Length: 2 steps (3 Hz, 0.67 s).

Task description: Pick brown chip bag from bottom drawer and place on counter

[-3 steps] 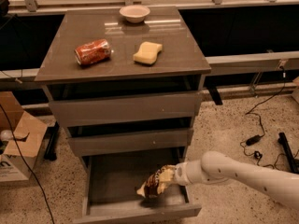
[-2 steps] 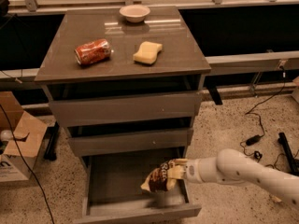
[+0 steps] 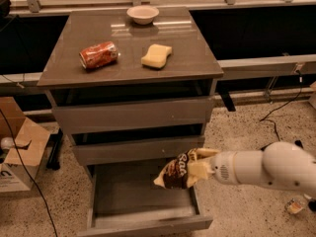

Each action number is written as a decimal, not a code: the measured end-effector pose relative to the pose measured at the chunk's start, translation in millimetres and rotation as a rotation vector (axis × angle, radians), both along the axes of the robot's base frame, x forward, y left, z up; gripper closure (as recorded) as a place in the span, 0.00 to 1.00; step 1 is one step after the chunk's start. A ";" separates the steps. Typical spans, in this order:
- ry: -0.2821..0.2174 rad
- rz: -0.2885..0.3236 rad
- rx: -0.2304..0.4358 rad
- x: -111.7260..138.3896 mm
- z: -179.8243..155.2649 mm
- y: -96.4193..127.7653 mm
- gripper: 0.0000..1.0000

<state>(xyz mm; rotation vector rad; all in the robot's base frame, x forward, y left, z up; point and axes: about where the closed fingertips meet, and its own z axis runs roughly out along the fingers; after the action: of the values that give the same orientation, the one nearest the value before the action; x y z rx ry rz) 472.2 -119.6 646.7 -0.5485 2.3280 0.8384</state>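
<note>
**One brown chip bag (image 3: 174, 176) over the bottom drawer (image 3: 123, 196)**

Reaching in from 3 o'clock, the claw (image 3: 195, 168) is clenched on the bag above the open drawer's 3 o'clock side. On the tabletop (image 3: 190, 48): red can (image 3: 98, 55) at 9 o'clock, sponge (image 3: 157, 56) central, bowl (image 3: 142, 14) at 12.

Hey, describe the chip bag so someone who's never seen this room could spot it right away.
Find the grey cabinet; its bottom drawer is open. Above it, the gripper holds the chip bag. It is dark brown with white lettering, unlike the red can and yellow sponge on the counter.
</note>
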 end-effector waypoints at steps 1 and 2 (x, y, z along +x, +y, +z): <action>-0.209 0.081 -0.094 -30.9 122.0 7.3 1.00; -0.377 0.090 -0.194 -55.5 249.0 -3.9 1.00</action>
<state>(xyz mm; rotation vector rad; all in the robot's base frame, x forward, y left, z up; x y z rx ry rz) 416.7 -123.4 895.8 -0.8232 2.0567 0.4974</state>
